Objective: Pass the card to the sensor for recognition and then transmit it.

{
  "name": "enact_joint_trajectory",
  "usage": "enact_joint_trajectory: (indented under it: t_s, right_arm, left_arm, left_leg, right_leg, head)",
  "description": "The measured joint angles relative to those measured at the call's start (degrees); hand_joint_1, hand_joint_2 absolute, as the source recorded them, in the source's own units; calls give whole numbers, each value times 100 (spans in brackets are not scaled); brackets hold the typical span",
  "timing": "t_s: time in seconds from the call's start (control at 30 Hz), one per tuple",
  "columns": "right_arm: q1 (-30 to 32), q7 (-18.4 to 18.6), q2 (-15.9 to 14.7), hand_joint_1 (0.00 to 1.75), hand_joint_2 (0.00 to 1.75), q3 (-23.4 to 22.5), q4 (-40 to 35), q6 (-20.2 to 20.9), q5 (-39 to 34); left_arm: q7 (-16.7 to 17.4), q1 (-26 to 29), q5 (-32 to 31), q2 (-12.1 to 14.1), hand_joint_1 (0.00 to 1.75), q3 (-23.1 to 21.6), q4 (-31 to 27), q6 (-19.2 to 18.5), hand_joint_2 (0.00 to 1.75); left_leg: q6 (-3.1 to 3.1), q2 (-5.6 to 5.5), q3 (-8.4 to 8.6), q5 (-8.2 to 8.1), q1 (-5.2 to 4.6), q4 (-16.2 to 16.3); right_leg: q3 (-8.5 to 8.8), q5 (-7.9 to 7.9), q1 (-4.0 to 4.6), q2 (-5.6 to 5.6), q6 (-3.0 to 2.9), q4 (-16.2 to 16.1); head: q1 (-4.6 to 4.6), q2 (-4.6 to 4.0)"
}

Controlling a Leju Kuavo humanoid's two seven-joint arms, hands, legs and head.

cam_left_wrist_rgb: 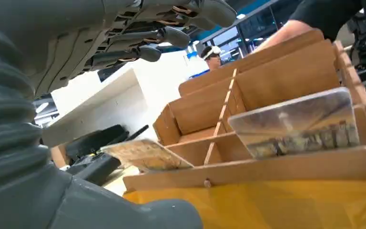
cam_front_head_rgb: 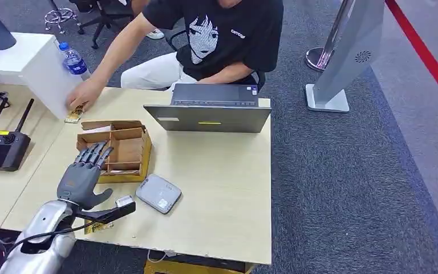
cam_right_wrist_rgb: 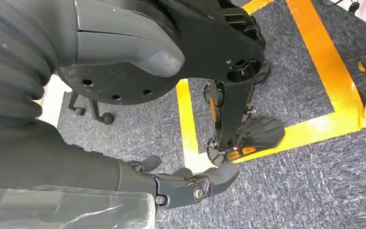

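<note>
1. While it fills the middle of the head view, the pale wooden table (cam_front_head_rgb: 217,188) carries everything else named below.
2. Seated at the table's far edge, at the top centre of the frame, a person in a black printed T-shirt (cam_front_head_rgb: 217,34) stretches one bare hand (cam_front_head_rgb: 82,94) down to the left, onto a small patterned card (cam_front_head_rgb: 74,116) lying flat on the tabletop.
3. Just right of centre stands a grey open laptop (cam_front_head_rgb: 208,117), its lid facing the camera.
4. Left of centre sits a brown cardboard tray with dividers (cam_front_head_rgb: 120,151); the left wrist view shows a glossy picture card (cam_left_wrist_rgb: 295,124) leaning upright in one compartment and another worn card (cam_left_wrist_rgb: 145,153) tilted at the tray's near corner.
5. At the lower left the silver left arm ends in the grey left hand (cam_front_head_rgb: 85,174), held above the tray's left edge with fingers spread and straight, gripping nothing.
6. Below the tray lies a small grey rounded-square card sensor (cam_front_head_rgb: 158,193), just beside the left hand's thumb.
7. Hanging over grey carpet with yellow tape in the right wrist view, the right hand (cam_right_wrist_rgb: 186,183) has its dark fingers loosely curled, with nothing in them.
</note>
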Motion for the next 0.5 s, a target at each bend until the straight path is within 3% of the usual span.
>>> enact_joint_trajectory:
  t_s: [0.5]
  right_arm:
    - [-6,-2,2,0,175,-120,0,2,61]
  left_arm:
    - [0,-40,-44,-17,0,0,166,48,175]
  left_leg:
    - [0,0,0,0,0,0]
  right_leg:
    - [1,0,0,0,0,0]
  head:
    - [0,2]
